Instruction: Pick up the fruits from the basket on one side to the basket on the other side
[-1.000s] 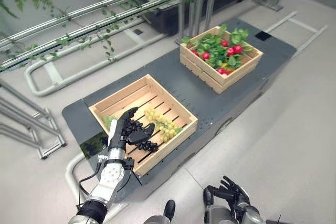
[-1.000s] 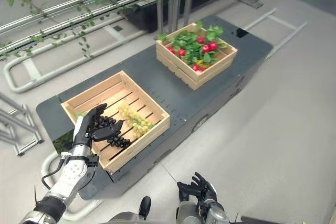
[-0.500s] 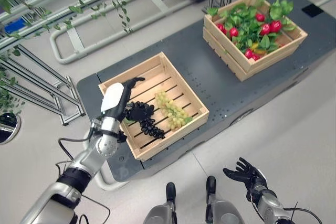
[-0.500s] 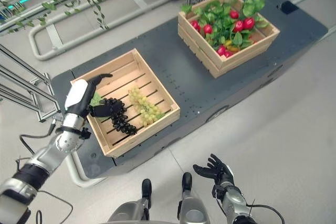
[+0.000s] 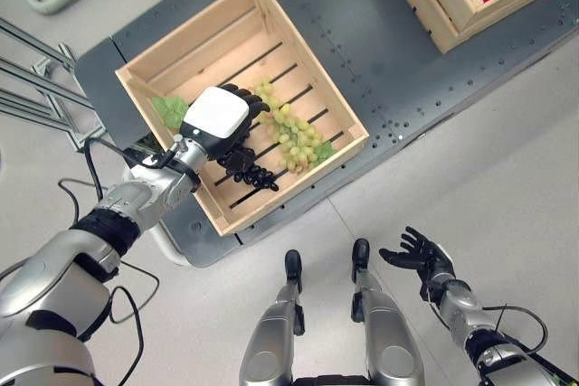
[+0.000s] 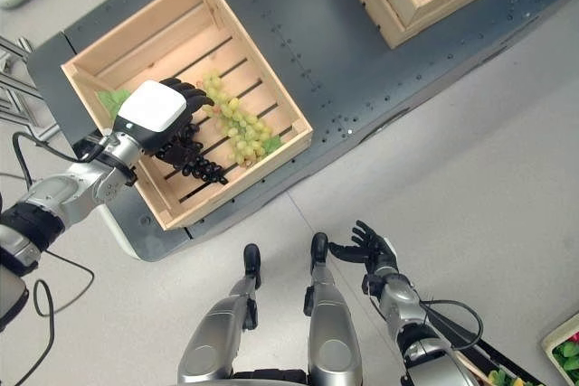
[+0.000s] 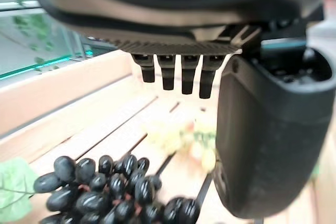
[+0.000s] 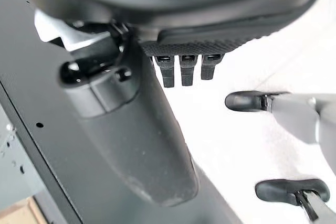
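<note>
Left hand over black grapes in near crate, fingers relaxed, nothing gripped; green grapes just beside; right hand spread, idle.

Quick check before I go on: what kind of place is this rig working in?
Probably an indoor lab or test bay set up like a greenhouse picking station: wooden crates of produce on a dark grey platform, pale smooth floor.

black grapes, green grapes, lying in slatted crate
</note>
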Controlling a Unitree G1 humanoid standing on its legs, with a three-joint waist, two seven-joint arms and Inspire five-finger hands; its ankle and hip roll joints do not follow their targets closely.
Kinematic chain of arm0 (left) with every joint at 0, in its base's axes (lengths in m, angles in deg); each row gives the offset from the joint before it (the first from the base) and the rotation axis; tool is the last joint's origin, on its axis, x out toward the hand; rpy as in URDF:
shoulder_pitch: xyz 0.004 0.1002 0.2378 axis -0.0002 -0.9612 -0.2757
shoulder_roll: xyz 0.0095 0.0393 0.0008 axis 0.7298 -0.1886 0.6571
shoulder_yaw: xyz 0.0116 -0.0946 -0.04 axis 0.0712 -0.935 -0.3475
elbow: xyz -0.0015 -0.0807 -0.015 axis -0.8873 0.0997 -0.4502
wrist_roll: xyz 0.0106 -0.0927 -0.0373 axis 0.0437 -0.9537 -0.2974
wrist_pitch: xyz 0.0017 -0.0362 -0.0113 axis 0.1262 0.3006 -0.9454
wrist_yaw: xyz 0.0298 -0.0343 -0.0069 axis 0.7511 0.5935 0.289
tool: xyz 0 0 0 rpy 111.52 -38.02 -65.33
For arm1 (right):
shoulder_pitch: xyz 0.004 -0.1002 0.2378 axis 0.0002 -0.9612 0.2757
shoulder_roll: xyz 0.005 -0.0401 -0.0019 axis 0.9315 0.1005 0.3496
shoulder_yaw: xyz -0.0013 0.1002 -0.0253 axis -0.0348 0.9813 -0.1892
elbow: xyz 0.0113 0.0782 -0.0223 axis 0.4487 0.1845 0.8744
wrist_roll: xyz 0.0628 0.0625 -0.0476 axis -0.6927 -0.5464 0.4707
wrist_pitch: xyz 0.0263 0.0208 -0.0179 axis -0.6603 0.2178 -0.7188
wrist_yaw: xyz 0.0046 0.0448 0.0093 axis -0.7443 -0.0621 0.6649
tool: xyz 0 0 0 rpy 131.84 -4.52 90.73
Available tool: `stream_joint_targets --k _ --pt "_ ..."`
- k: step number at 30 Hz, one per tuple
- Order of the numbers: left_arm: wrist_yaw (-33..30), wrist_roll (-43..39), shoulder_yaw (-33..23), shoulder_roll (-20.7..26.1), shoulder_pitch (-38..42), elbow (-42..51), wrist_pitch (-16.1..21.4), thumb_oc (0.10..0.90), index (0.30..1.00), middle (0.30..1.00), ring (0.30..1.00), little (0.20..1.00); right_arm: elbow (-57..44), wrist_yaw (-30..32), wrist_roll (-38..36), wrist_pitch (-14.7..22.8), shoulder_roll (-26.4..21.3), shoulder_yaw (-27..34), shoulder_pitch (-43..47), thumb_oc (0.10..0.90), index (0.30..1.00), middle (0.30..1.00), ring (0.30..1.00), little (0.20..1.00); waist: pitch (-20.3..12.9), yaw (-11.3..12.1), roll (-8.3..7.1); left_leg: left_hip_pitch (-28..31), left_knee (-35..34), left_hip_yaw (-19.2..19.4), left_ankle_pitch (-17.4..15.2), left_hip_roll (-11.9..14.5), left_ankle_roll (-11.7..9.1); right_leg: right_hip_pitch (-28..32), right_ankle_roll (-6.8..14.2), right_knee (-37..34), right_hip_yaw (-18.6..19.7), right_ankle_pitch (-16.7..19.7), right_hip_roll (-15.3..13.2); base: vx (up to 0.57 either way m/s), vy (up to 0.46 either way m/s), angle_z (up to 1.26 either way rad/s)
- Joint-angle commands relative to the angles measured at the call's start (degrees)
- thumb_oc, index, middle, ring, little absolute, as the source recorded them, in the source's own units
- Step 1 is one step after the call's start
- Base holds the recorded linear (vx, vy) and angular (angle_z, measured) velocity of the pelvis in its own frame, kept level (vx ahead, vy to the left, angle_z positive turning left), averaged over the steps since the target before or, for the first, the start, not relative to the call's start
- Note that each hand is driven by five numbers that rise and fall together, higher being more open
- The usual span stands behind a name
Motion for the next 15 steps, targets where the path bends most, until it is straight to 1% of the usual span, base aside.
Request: stream_joint_targets --k 1,4,5,8,12,13,15 --pt "-0.2 1.8 -4.2 6.2 7.9 -0.2 -3.7 0.800 0.900 0.900 0.900 0.900 -1.1 -1.8 -2.3 3.6 -3.8 -1.0 -2.2 0.800 0.900 0.900 0.900 0.900 0.1 0.6 -1.21 -5.7 10.7 1.9 -4.8 -1.8 1.7 -3.6 -0.7 13.2 1.0 -6.9 -2.0 -0.09 0.035 0.10" --pt "1.9 2.5 -2.6 7.3 10.6 -1.3 -5.3 0.800 0.900 0.900 0.900 0.900 -0.9 -1.8 -2.6 3.6 -4.1 -1.2 -1.5 0.800 0.900 0.900 0.900 0.900 0.5 1.0 -1.36 -7.9 12.0 1.7 -5.0 -1.8 1.9 -5.3 -0.7 14.1 0.8 -7.0 -2.0 -0.06 0.018 0.10" --pt "2.5 2.9 -2.2 7.5 11.0 -1.4 -6.5 0.800 0.900 0.900 0.900 0.900 -0.8 -1.7 -2.6 3.6 -4.0 -1.3 -1.3 0.800 0.900 0.900 0.900 0.900 0.5 1.1 -1.38 -8.3 12.2 1.6 -5.1 -1.9 1.9 -5.7 -0.7 14.2 0.7 -7.0 -1.9 -0.05 0.013 0.07" --pt "5.1 6.1 -1.1 8.5 12.4 -1.2 -8.6 0.800 0.900 0.900 0.900 0.900 -0.2 -1.6 -1.9 3.5 -3.7 -1.5 -0.3 0.800 0.900 0.900 0.900 0.900 0.5 1.8 -1.54 -9.8 12.4 1.5 -5.1 -1.9 2.1 -6.9 -0.6 14.1 0.4 -6.8 -1.9 -0.05 0.009 0.08" --pt "8.5 7.1 0.0 9.2 13.9 -0.3 -8.2 0.800 0.900 0.900 0.900 0.900 0.7 -1.9 -1.6 3.8 -3.0 -2.0 0.6 0.800 0.900 0.900 0.900 0.900 0.5 2.4 -1.96 -9.9 11.8 1.6 -4.9 -1.9 2.2 -6.9 -0.5 13.7 0.0 -6.6 -1.9 -0.02 -0.015 0.17" --pt "10.5 6.6 1.0 9.5 14.9 0.4 -7.6 0.800 0.900 0.900 0.900 0.900 1.1 -2.1 -1.5 4.1 -2.8 -2.1 1.0 0.800 0.900 0.900 0.900 0.900 0.5 2.5 -2.12 -9.9 11.5 1.6 -4.9 -1.9 2.1 -6.9 -0.4 13.3 -0.2 -6.4 -1.9 -0.02 -0.015 0.06" --pt "12.2 6.4 1.6 10.2 15.2 2.1 -6.5 0.800 0.900 0.900 0.900 0.900 1.0 -1.8 -1.6 4.0 -2.6 -1.9 1.3 0.800 0.900 0.900 0.900 0.900 0.5 2.8 -2.22 -9.8 11.3 1.6 -4.9 -1.9 2.1 -6.7 -0.3 12.9 -0.4 -6.2 -1.9 -0.02 -0.019 0.05"
